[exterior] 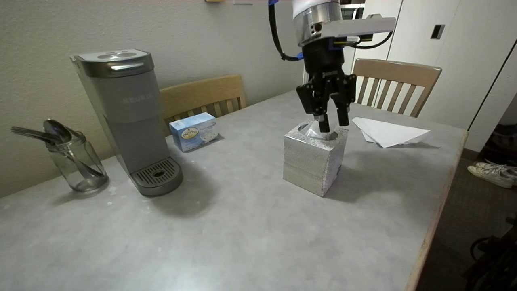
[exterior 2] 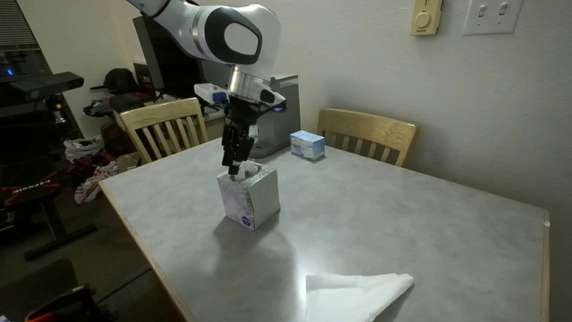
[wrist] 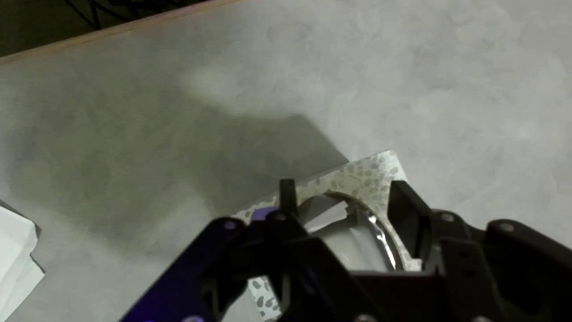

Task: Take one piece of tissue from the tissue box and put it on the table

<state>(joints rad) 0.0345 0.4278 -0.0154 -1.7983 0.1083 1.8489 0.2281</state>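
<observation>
Poised over the tissue box (exterior: 307, 163), grasp to come

Judge the step in hand as the grasp, with lifting and laying down not yet done. On the table (exterior: 242, 226), keep the tissue box planted; over it, centre the gripper (exterior: 334, 123), spread wide and holding nothing; inside it, aim for the tissue (wrist: 328, 216), between the two fingers (wrist: 288, 194) in the wrist view. Best to dip slightly, nip only the topmost fold, then draw straight up and slowly, without tearing or dragging anything along.

Count, by size: one table, beneath the tissue box; two chairs (exterior 2: 367, 127) in both exterior views, well apart from the tissue box, perhaps not the same pair; one coffee maker (exterior: 125, 121), also well apart; one tissue box; one folded white sheet (exterior 2: 339, 295), apart from the tissue box, possibly layered with more; one gripper, right above the tissue box; one glass jar (exterior: 78, 163), far from the tissue box; one tea box (exterior: 194, 131), nearer to the tissue box; cutlery (exterior: 58, 131), overlapping, far from the tissue box, number unclear; last, tissue inside the tissue box, number hidden
</observation>
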